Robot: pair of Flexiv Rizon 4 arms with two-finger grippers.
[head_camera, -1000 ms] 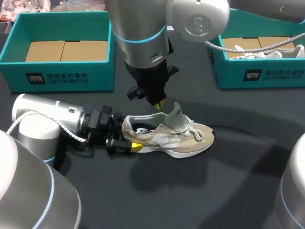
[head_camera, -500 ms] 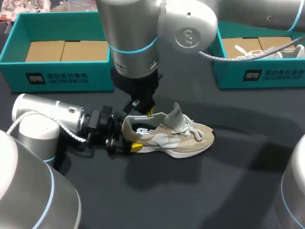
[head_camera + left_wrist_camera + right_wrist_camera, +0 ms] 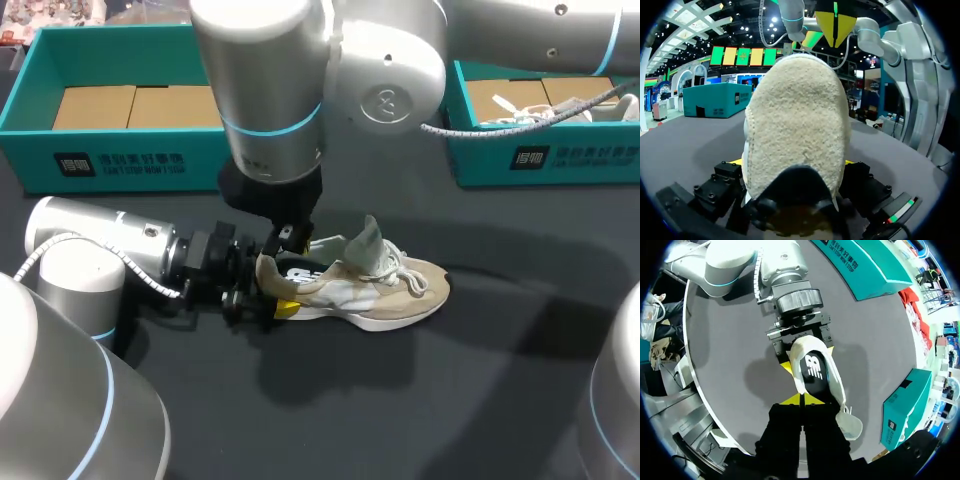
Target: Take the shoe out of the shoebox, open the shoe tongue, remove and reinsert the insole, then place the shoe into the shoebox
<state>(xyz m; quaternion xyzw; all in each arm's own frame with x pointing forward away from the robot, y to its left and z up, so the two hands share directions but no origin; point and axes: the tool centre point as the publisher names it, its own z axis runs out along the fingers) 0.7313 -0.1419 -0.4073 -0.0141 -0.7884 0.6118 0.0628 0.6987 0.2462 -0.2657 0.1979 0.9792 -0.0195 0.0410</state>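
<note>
Shoe (image 3: pixel 360 285): out of the box, resting on its sole on the bench (image 3: pixel 460 400), toe toward my right side and heel toward my left arm.
Left hand (image 3: pixel 272 300): clamped on the heel from both sides; in the left wrist view the heel fills the space between the fingers.
Right hand (image 3: pixel 801 399): fingers pressed together with nothing I can see between them, tips pointing down just over the shoe's opening. I cannot tell whether they touch anything inside.
Tongue (image 3: pixel 368 243): standing up and folded toward the toe, so the opening is exposed.
Insole (image 3: pixel 814 371): dark and lying flat inside the shoe, not yet lifted.
Shoebox (image 3: pixel 130 150): teal, behind the shoe on my left, well apart from it.
Step in hand: I judge the tongue is done and the insole removal is just starting.
Next move: I think it calls for parting the right fingers slightly, working one tip under an edge of the insole, pinching it and drawing it up while the left hand pins the heel.
</note>
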